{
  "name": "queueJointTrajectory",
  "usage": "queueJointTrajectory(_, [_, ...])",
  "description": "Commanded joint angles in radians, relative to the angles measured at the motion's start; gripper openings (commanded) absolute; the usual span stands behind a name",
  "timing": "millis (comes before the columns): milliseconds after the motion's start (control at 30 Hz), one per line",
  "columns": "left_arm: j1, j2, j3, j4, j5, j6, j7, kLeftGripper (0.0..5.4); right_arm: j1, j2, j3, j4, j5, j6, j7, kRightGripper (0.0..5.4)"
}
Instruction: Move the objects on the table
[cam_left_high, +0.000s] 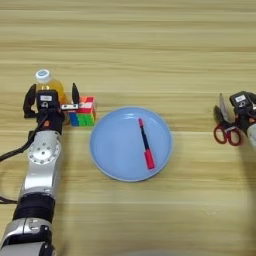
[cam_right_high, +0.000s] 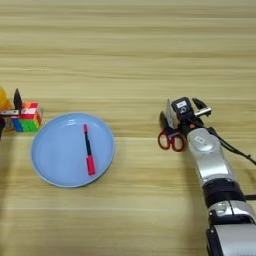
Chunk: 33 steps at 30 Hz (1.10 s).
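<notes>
- Left gripper (cam_left_high: 51, 94) jaws apart, straddling juice bottle (cam_left_high: 50, 84) far left; Rubik's cube (cam_left_high: 83, 112) touches right finger, could get shoved.
- Right gripper (cam_right_high: 184, 111) jaws apart over scissors (cam_right_high: 170, 134); flat blades may slip.
- Plate (cam_left_high: 112, 150), pen (cam_left_high: 146, 144) centre tabletop (cam_left_high: 150, 45).

You have the plate (cam_left_high: 131, 144) at the middle of the tabletop (cam_left_high: 150, 50), with the pen (cam_left_high: 146, 143) lying in it; just left of the plate sits the cube (cam_left_high: 83, 111); the bottle (cam_left_high: 48, 84) stands left of the cube, your left pincer (cam_left_high: 52, 97) straddling it; the scissors (cam_right_high: 170, 132) lie well right of the plate, your right pincer (cam_right_high: 182, 110) at them.
</notes>
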Motion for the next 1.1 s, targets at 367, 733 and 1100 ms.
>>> queueJointTrajectory(367, [-0.001,0.001,-0.004,-0.002,0.011,0.015,0.005,5.38,0.035,0.079,0.004,-0.266,0.114,-0.008,0.088,5.4])
queueJointTrajectory(733, [0.002,-0.002,-0.006,-0.01,0.012,0.017,0.008,5.38,0.108,0.16,0.125,-0.575,0.111,0.131,0.128,5.4])
queueJointTrajectory(1100, [0.008,-0.007,-0.008,-0.021,0.015,0.02,0.01,5.38,0.207,0.209,0.264,-0.62,0.076,0.172,0.157,5.4])
